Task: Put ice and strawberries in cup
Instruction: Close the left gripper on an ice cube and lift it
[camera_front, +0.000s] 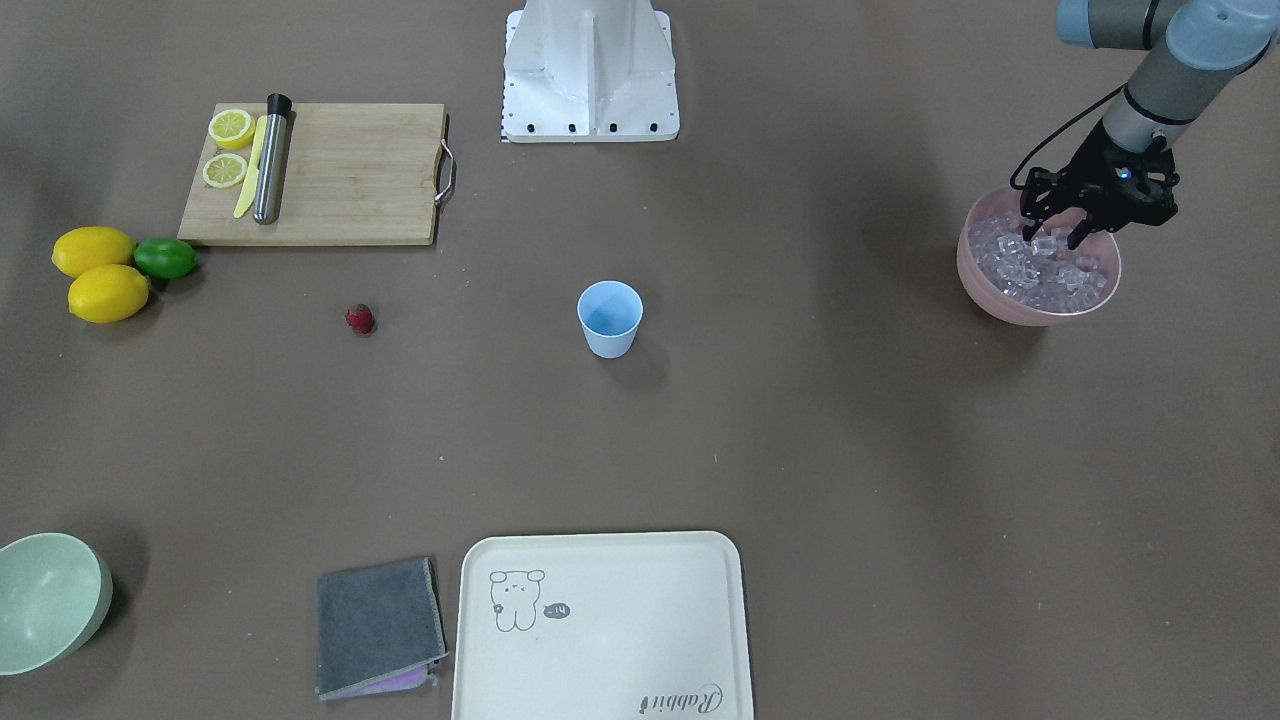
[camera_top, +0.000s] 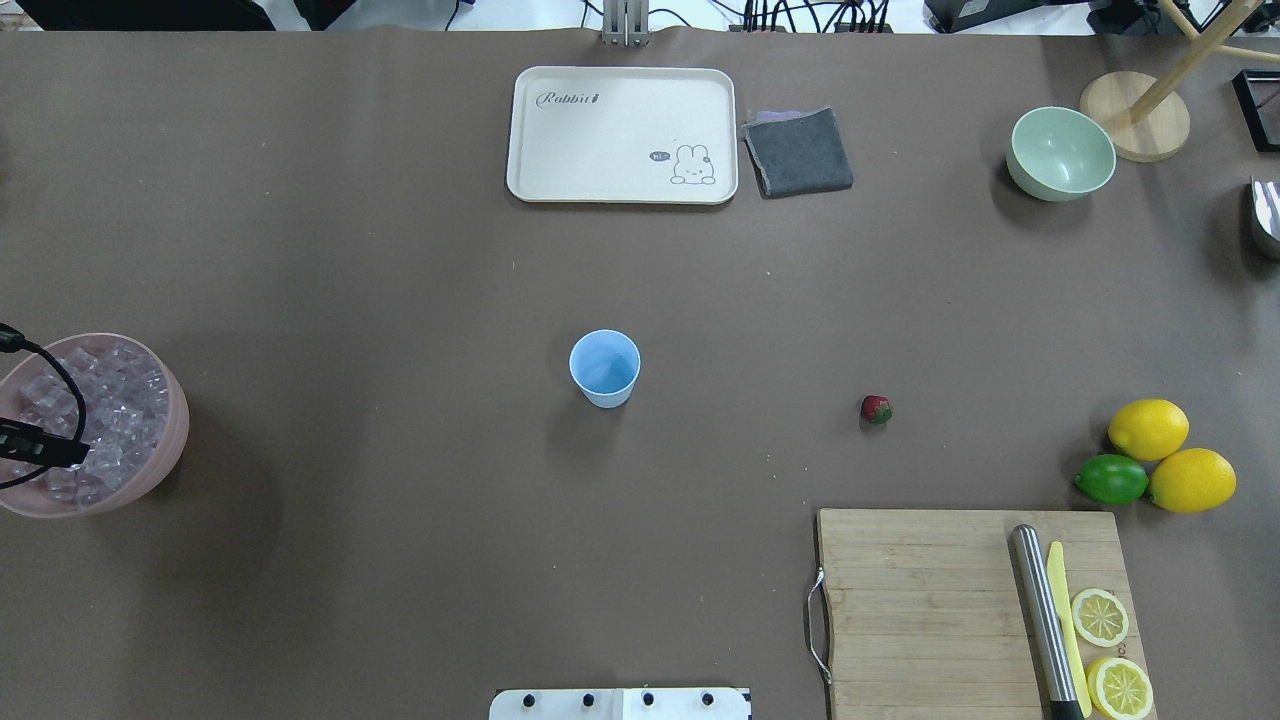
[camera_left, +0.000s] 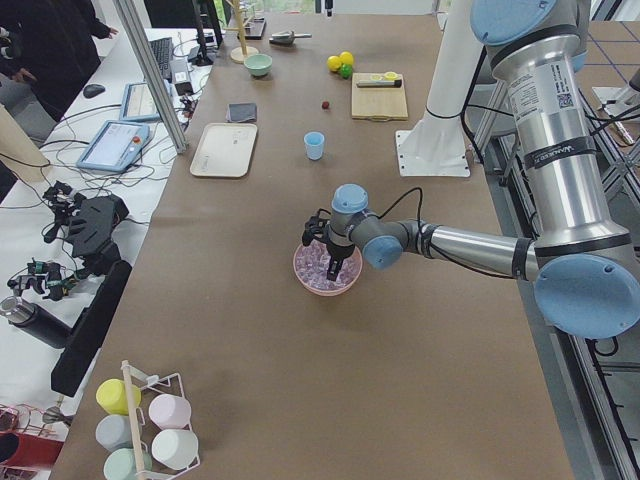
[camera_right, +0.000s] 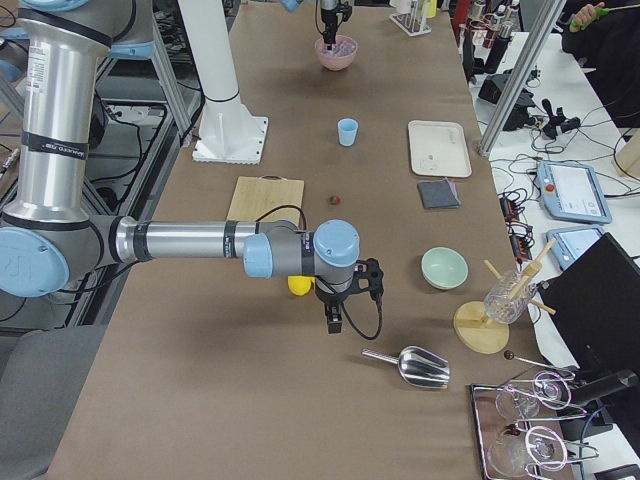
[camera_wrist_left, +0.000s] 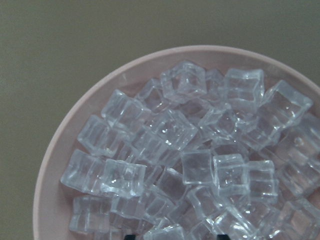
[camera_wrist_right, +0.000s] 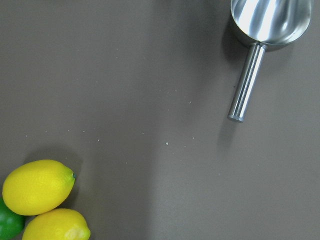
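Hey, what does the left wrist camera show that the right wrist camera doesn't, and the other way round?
Only the left wrist view shows the ice, heaped in a pink bowl. Only the right wrist view shows a metal scoop, two lemons and the edge of a lime. Both share only the bare brown table.

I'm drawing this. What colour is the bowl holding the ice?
Pink. The bowl shows best in the front-facing view.
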